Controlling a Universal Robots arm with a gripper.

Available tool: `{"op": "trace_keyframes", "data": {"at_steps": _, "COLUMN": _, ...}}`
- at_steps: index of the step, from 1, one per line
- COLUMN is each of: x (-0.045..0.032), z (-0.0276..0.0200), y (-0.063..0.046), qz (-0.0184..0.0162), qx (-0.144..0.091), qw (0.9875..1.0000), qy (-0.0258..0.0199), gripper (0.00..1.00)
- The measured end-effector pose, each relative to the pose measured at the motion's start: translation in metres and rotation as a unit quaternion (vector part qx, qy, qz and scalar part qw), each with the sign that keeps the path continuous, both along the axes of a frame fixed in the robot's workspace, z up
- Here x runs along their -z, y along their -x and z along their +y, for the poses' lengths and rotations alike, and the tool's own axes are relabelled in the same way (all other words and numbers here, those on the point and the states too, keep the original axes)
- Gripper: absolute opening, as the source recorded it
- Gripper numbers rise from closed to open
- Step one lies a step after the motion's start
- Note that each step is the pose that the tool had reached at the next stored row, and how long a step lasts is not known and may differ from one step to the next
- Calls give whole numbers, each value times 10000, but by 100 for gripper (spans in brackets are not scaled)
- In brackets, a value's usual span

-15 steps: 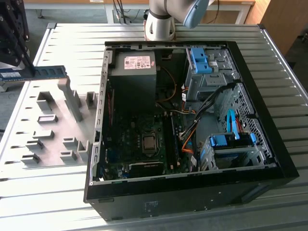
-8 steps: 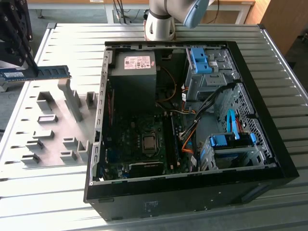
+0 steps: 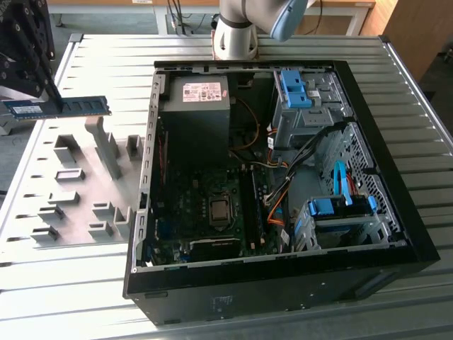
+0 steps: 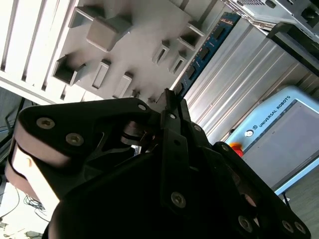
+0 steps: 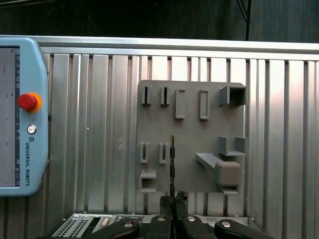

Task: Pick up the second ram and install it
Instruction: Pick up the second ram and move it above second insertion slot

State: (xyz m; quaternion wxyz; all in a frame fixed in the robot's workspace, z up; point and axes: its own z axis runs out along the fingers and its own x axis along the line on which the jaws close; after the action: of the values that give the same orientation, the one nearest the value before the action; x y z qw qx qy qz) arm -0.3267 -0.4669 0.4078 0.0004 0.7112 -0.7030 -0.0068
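Ribbed metal table (image 3: pixel 64 304) holds a grey fixture plate (image 3: pixel 78 184); gripper (image 3: pixel 55 103) pinches the second ram (image 3: pixel 83 106) above it, seemingly lifted clear, so pickup done, seating in the PC case (image 3: pixel 248 301) beside it not yet.

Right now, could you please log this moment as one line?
pincer: shut on second ram | ram: in air over grey fixture plate | computer case: open

A ribbed aluminium table (image 3: pixel 64 301) spans the scene. Beyond its far edge stand a wooden desk (image 3: pixel 347 8) and a brown cabinet (image 3: pixel 414 32).
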Motion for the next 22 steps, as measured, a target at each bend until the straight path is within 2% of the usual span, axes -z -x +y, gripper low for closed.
{"op": "trace_keyframes", "data": {"at_steps": 22, "x": 0, "z": 0, "y": -438, "qz": 0, "qx": 0, "qw": 10000, "qy": -2, "gripper": 14}}
